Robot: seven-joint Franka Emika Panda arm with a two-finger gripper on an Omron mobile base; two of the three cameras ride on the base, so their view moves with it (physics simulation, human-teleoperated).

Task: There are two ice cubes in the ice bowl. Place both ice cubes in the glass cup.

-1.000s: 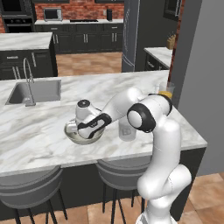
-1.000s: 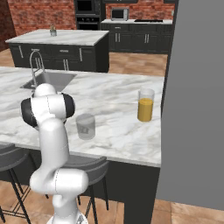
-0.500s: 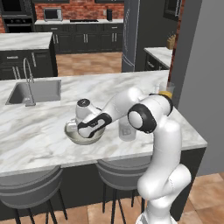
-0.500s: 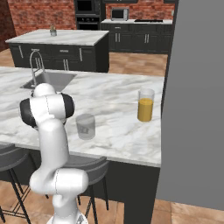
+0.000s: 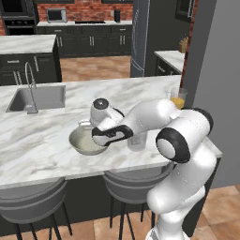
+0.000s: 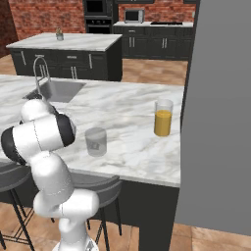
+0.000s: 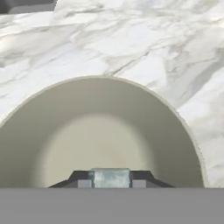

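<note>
The bowl (image 7: 109, 127) sits on the marble table (image 5: 42, 140), and above it the pincer (image 7: 111, 178) is closed narrowly on 1 ice cube (image 7: 110, 177), pale and translucent, held between the dark fingertips (image 7: 78, 179) clear of the bowl. The 2nd cube is in the glass cup. The glass cup (image 6: 96, 141) stands upright just beside the bowl, on its right in the left base view; the 2nd cube lies at its bottom. Farther along the table, well apart, stands a glass of orange juice (image 6: 163, 117). A sink (image 5: 40, 97) with a faucet (image 5: 31, 89) is set into the table. Dark cabinets (image 5: 93, 44) and a brick wall (image 5: 84, 10) lie behind.
</note>
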